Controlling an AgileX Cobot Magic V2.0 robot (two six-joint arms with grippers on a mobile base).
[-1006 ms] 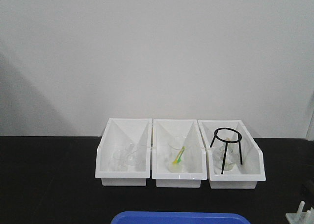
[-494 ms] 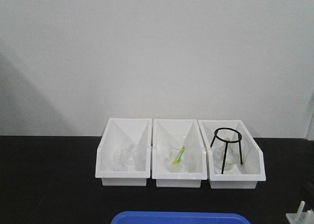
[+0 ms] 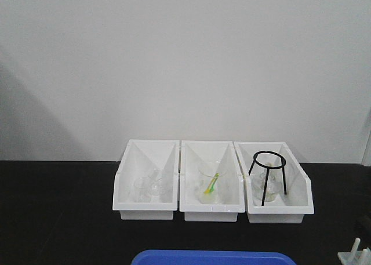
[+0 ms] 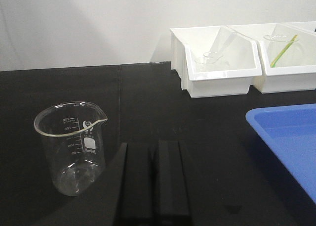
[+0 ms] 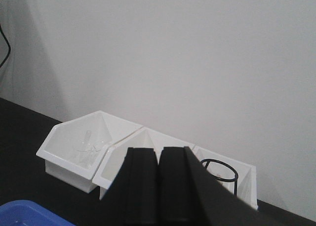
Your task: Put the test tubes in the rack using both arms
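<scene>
1. The slim clear glass test tubes (image 3: 152, 182) seem to lie in the left white rectangular plastic bin (image 3: 145, 207), at centre-left of the front view; the glass is too faint to count.
2. The small white plastic rack (image 3: 355, 254) barely peeks in at the lower right corner, well apart from that bin.
3. The left hand (image 4: 154, 159) has its black fingers pressed together, holding nothing, low beside a clear glass beaker (image 4: 72, 147) on the black table (image 4: 148, 97).
4. The right hand (image 5: 158, 166) is likewise pinched together and empty.
5. Judgement: widen a hand before reaching into the bin, then grip one tube near its rim.
</scene>
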